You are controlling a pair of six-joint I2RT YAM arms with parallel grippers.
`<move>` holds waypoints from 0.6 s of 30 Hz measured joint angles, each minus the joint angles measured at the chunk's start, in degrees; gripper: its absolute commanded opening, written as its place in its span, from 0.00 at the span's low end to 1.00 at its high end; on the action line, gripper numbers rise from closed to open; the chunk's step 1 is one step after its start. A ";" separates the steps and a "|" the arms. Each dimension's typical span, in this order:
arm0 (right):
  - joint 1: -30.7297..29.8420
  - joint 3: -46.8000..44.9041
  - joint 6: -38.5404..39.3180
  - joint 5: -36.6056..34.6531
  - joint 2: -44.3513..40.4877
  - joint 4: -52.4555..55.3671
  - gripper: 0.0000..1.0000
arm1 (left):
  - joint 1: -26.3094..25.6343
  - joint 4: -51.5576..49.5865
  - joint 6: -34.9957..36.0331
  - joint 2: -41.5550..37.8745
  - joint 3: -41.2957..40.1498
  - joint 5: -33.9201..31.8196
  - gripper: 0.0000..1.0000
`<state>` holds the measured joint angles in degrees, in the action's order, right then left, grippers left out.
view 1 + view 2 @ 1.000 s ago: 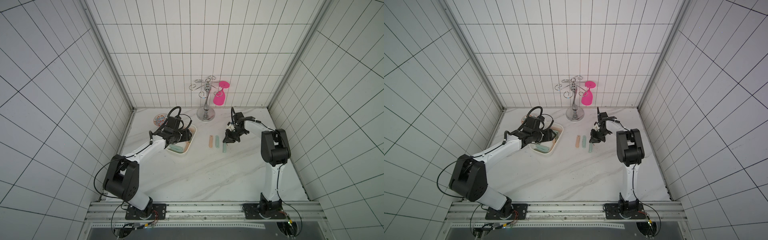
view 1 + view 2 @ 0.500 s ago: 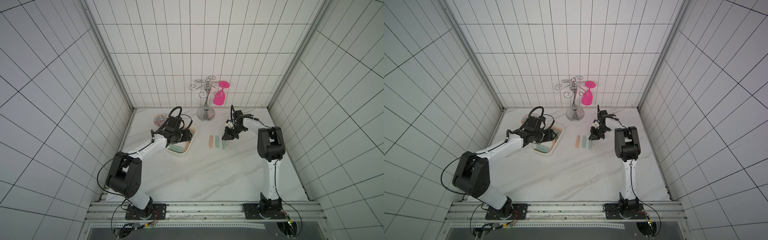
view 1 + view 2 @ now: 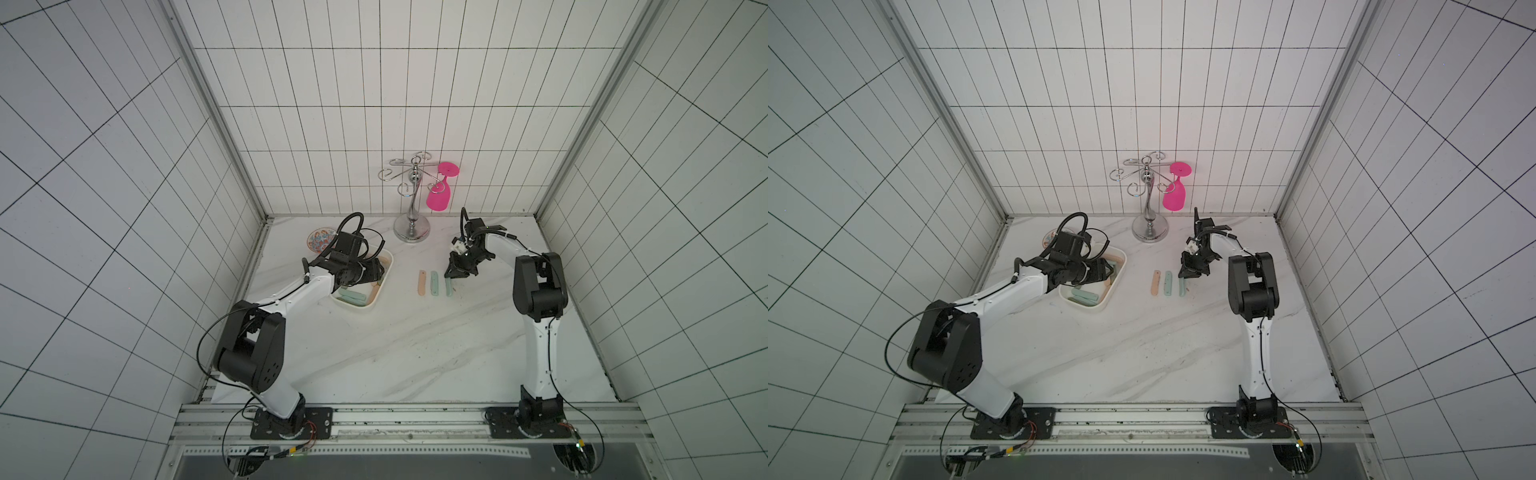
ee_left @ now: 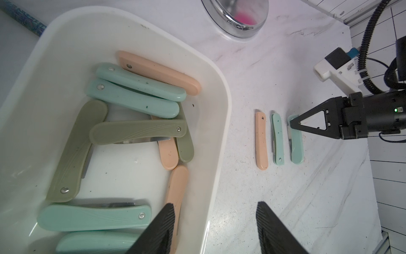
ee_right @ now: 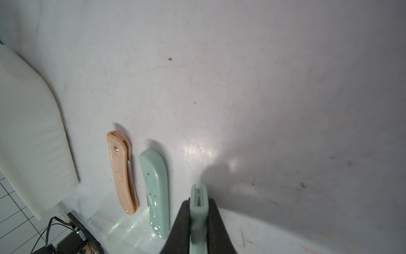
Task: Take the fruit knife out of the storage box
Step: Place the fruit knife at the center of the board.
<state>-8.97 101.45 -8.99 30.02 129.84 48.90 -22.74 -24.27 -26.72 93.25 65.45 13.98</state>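
The white storage box [image 3: 365, 309] [image 3: 1096, 309] [image 4: 222, 123] [image 5: 33, 132] holds several folded fruit knives [image 4: 131, 99] in mint, olive and peach. Three more lie side by side on the table to its right: a peach knife [image 3: 421, 283] [image 5: 122, 173], a mint knife [image 3: 434, 284] [image 5: 157, 193] and a second mint knife [image 3: 449, 286] [image 3: 1182, 286] [image 4: 297, 145] [image 5: 198, 211]. My right gripper [image 3: 451, 275] [image 5: 198, 200] is shut on the far end of that second mint knife, which rests on the table. My left gripper [image 3: 380, 270] [image 4: 214, 205] hangs open over the box's right rim, holding nothing.
A chrome glass stand [image 3: 411, 228] with a pink glass [image 3: 440, 195] hanging from it is at the back centre. A small patterned bowl [image 3: 320, 240] sits behind the box by the left wall. Tiled walls close in three sides.
The right arm's elbow has swung slightly left while its gripper stays at the rightmost knife on the table. The left gripper stays over the box.
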 measured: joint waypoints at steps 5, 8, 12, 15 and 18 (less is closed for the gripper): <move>0.02 0.11 -0.04 -0.13 0.02 -0.02 0.34 | 0.00 0.00 0.00 0.04 0.00 0.00 0.62; 0.00 0.17 -0.17 -0.11 0.02 -0.02 0.35 | -0.02 0.02 -0.02 0.09 0.00 0.00 0.62; 0.00 0.17 -0.37 -0.35 -0.04 -0.07 0.36 | 0.00 0.02 -0.02 0.26 0.00 -0.04 0.62; 0.00 0.17 -0.68 -0.85 -0.26 -0.20 0.43 | -0.02 0.00 -0.02 0.37 0.00 -0.31 0.62; 0.00 0.17 -1.09 -2.40 -0.92 -0.31 0.50 | -0.02 -0.17 -0.02 0.39 0.00 -1.09 0.63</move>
<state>-8.97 101.62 -10.09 27.62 128.92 48.60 -22.76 -24.45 -26.74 93.65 65.45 12.88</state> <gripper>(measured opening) 0.468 0.624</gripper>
